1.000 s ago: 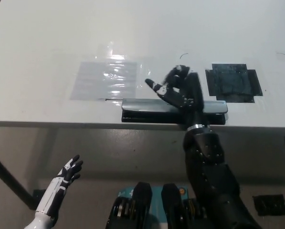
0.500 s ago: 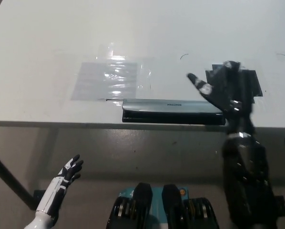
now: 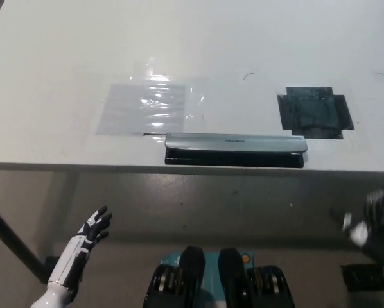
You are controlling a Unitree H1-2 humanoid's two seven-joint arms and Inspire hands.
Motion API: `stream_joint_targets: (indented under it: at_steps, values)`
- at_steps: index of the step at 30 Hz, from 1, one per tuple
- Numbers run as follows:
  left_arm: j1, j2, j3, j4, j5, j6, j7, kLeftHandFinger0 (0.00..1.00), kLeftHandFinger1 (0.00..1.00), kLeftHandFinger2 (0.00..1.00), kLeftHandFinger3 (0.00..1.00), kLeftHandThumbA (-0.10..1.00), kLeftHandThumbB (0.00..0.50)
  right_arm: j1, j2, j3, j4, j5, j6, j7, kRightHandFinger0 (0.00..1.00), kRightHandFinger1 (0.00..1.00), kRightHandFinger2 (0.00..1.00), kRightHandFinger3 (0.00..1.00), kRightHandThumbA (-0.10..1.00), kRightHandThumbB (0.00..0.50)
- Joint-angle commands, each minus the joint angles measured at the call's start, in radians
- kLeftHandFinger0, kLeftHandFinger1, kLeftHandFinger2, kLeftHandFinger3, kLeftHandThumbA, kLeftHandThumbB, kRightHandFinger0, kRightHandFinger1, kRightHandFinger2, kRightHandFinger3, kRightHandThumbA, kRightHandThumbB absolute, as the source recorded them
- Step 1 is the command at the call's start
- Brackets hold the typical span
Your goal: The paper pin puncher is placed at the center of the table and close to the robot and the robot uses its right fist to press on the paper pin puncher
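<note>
One long silver-topped paper pin puncher (image 3: 234, 149) lies untouched; left hand (image 3: 89, 234) open.

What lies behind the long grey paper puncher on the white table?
Behind the long grey paper puncher: a clear plastic sheet and a black square patch. Nothing visible beneath it.

- The paper pin puncher (image 3: 235, 149) carries a small dark mark on its silver top bar, too small and blurred to read.
- No other text shows.
</note>
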Motion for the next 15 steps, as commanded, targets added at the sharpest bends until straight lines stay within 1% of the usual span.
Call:
stream_joint_targets:
  at_steps: [1,2,3,5,6,7,9,10,11,13,14,15]
  values:
    - [-0.013,0.024,-0.001,-0.029,0.002,-0.037,-0.018,1.00,1.00,1.00,1.00,1.00,0.204,0.008,-0.035,0.048,0.072,-0.021,0.009,0.080,0.94,1.00,1.00,1.00,1.00,0.250]
    - [-0.012,0.025,-0.002,-0.029,0.000,-0.037,-0.019,1.00,1.00,1.00,1.00,1.00,0.205,0.008,-0.040,0.054,0.086,-0.027,0.004,0.086,1.00,1.00,1.00,1.00,1.00,0.241]
    - [-0.020,0.022,-0.003,-0.027,0.002,-0.035,-0.016,1.00,1.00,1.00,1.00,1.00,0.191,0.001,-0.055,0.070,0.136,-0.051,-0.018,0.101,1.00,1.00,1.00,1.00,1.00,0.217]
    - [-0.015,0.021,-0.006,-0.032,0.004,-0.034,-0.017,1.00,1.00,1.00,1.00,1.00,0.183,0.002,-0.064,0.086,0.195,-0.073,-0.045,0.107,1.00,1.00,1.00,1.00,1.00,0.219]
    - [-0.005,0.021,-0.009,-0.038,0.004,-0.031,-0.019,1.00,1.00,1.00,1.00,1.00,0.183,0.009,-0.065,0.093,0.224,-0.083,-0.064,0.105,1.00,1.00,1.00,1.00,1.00,0.238]
    - [-0.012,0.021,-0.009,-0.032,0.001,-0.033,-0.020,1.00,1.00,1.00,1.00,1.00,0.188,-0.002,-0.065,0.098,0.257,-0.090,-0.084,0.104,1.00,1.00,1.00,1.00,1.00,0.230]
    - [-0.026,0.021,-0.006,-0.008,-0.001,-0.051,-0.017,1.00,1.00,1.00,1.00,1.00,0.200,-0.028,-0.056,0.102,0.342,-0.104,-0.113,0.095,1.00,1.00,1.00,1.00,1.00,0.312]
    - [-0.026,0.022,-0.006,-0.008,-0.001,-0.054,-0.017,1.00,1.00,1.00,1.00,1.00,0.200,-0.033,-0.048,0.100,0.359,-0.105,-0.105,0.088,1.00,1.00,1.00,1.00,1.00,0.319]
    - [-0.025,0.023,-0.005,-0.008,-0.002,-0.053,-0.016,1.00,1.00,1.00,1.00,1.00,0.206,-0.041,-0.048,0.103,0.385,-0.093,-0.113,0.100,1.00,1.00,1.00,1.00,1.00,0.308]
    - [-0.027,0.022,-0.003,-0.018,-0.005,-0.045,-0.016,1.00,1.00,1.00,1.00,1.00,0.184,-0.064,-0.056,0.110,0.429,-0.099,-0.115,0.114,1.00,1.00,1.00,1.00,1.00,0.302]
    - [-0.029,0.022,-0.002,-0.021,-0.004,-0.043,-0.014,1.00,1.00,1.00,1.00,1.00,0.176,-0.074,-0.061,0.113,0.443,-0.067,-0.111,0.143,1.00,1.00,1.00,1.00,1.00,0.290]
    - [-0.031,0.022,-0.002,-0.021,-0.004,-0.042,-0.014,1.00,1.00,1.00,1.00,1.00,0.176,-0.078,-0.062,0.113,0.447,-0.063,-0.112,0.147,1.00,1.00,1.00,1.00,1.00,0.289]
